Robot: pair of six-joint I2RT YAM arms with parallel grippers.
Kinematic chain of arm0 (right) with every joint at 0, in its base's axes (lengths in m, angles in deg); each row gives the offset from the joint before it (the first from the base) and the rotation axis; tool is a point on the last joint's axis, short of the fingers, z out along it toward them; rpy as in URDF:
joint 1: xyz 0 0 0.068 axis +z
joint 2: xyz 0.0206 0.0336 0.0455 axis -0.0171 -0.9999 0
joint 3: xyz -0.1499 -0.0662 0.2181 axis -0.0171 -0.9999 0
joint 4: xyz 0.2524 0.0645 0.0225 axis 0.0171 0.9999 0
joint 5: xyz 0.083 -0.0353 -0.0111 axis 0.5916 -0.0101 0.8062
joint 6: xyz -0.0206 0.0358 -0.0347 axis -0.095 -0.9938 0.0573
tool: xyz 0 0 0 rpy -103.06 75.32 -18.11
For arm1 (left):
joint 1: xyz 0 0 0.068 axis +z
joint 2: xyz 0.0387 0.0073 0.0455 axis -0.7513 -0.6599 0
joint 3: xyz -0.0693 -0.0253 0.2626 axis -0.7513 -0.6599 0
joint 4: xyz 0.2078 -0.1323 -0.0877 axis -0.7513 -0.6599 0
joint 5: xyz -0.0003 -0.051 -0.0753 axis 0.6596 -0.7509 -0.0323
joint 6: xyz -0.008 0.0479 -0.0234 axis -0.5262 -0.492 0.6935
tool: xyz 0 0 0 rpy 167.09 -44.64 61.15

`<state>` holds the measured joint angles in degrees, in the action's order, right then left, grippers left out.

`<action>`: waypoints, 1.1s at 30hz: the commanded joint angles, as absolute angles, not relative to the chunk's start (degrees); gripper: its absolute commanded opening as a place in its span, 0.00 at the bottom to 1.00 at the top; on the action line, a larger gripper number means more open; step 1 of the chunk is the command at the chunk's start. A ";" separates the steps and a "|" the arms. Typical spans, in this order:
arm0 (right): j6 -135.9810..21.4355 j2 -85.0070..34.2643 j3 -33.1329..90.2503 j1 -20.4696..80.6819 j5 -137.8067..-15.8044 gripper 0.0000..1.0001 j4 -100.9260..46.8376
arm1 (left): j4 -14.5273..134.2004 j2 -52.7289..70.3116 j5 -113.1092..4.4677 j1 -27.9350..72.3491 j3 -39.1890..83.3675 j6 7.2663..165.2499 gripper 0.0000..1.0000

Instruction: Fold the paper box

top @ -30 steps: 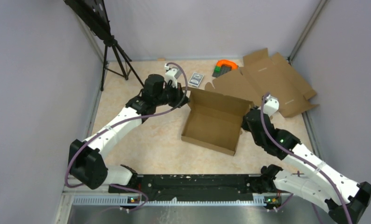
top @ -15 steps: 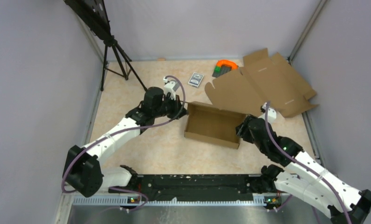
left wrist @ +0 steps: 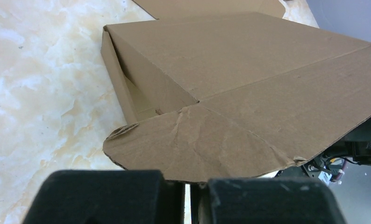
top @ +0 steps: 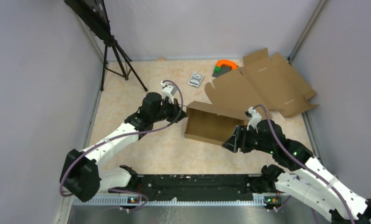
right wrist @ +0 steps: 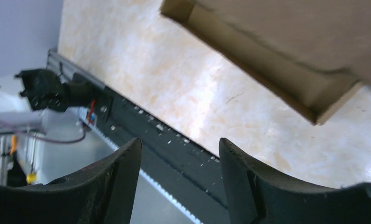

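One second ago the plain brown cardboard box (top: 211, 125) looked tilted up and larger. Now it lies lower and flatter on the table (top: 165, 144). The right gripper (top: 227, 143) has left the box's right end, has opened its jaws and has swung to the near right corner. The left gripper (top: 181, 110) has moved a little nearer to the arm bases.

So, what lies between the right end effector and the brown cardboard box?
Only bare beige marbled tabletop; the right wrist view shows it between the open right end effector and the cardboard box.
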<state>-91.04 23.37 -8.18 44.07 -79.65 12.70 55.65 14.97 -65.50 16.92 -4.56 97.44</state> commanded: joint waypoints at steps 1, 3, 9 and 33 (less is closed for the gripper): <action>-88.11 25.83 -2.93 44.15 -66.86 0.61 13.33 | 60.01 16.36 -64.43 16.41 -5.75 98.27 0.00; -85.94 24.73 4.61 44.17 -66.56 0.62 16.95 | 59.60 16.33 -64.28 16.29 -5.73 97.98 0.00; -73.87 17.06 22.90 44.14 -66.07 0.66 23.30 | 59.27 16.67 -64.18 16.16 -5.66 97.56 0.00; -42.69 -9.10 27.91 50.95 -89.50 0.66 17.99 | 55.75 17.49 -64.95 16.03 -4.34 96.48 0.04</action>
<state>-45.68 -8.67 29.48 49.32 -86.05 20.94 56.17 15.49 -64.58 16.35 -5.57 97.09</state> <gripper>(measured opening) 0.693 0.035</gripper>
